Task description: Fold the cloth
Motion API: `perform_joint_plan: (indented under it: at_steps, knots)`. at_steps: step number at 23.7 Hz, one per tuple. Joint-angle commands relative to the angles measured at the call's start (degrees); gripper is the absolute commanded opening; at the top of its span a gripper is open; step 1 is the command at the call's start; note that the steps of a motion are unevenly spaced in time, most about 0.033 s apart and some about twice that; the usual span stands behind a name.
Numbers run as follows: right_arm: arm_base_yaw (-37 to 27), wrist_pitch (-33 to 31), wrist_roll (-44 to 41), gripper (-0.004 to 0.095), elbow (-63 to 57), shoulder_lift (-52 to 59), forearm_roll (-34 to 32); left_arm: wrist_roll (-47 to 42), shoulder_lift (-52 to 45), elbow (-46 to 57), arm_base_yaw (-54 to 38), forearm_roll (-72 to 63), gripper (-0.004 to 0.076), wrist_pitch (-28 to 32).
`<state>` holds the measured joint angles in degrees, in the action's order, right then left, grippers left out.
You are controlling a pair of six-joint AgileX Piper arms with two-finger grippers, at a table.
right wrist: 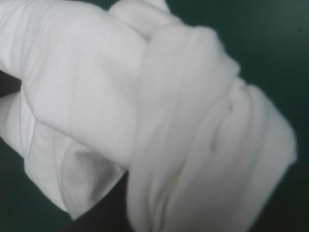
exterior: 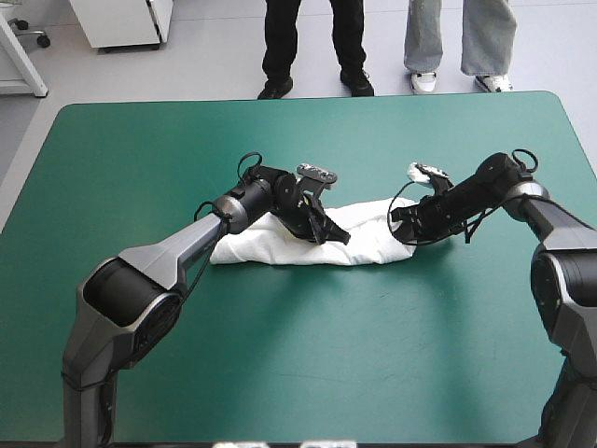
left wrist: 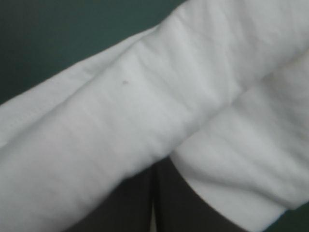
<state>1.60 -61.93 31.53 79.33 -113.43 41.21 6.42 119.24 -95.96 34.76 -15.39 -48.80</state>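
Observation:
The white T-shirt (exterior: 270, 247) lies as a long folded bundle across the middle of the table. My left gripper (exterior: 338, 235) rests low on the bundle's middle. In the left wrist view its black fingers (left wrist: 169, 203) meet under a thick fold of the T-shirt (left wrist: 145, 96), with no cloth between them. My right gripper (exterior: 399, 222) is at the bundle's right end. In the right wrist view bunched T-shirt (right wrist: 169, 121) covers nearly all of it. Only a dark patch of finger (right wrist: 96, 215) shows beneath the cloth.
The teal-green cover (exterior: 298, 355) shows broadly on every side of the bundle. The table's edges are well away from both grippers.

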Motion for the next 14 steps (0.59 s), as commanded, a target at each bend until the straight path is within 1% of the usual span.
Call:
perform_joint_plan:
  at_steps: [1,3,6,14]
  knots:
    - [-0.8,-4.6,-0.9,-0.0017,3.5,5.7,-1.8,-0.1,-1.8,-0.6,0.5,0.0,-0.0009,-3.0]
    - [-2.2,-6.5,-2.0,-0.0017,5.1,8.2,-1.6,-0.1,-1.8,-0.6,0.5,0.0,-0.0009,-3.4]
    - [-2.7,-6.9,-2.1,-0.0017,5.6,12.3,-0.3,-0.1,-1.8,-0.6,0.5,-0.3,-0.0009,-3.5]
    - [-2.7,-7.0,-2.0,-0.0017,5.6,14.0,1.7,-0.1,-1.8,-0.6,0.5,-0.4,-0.0009,-3.2]
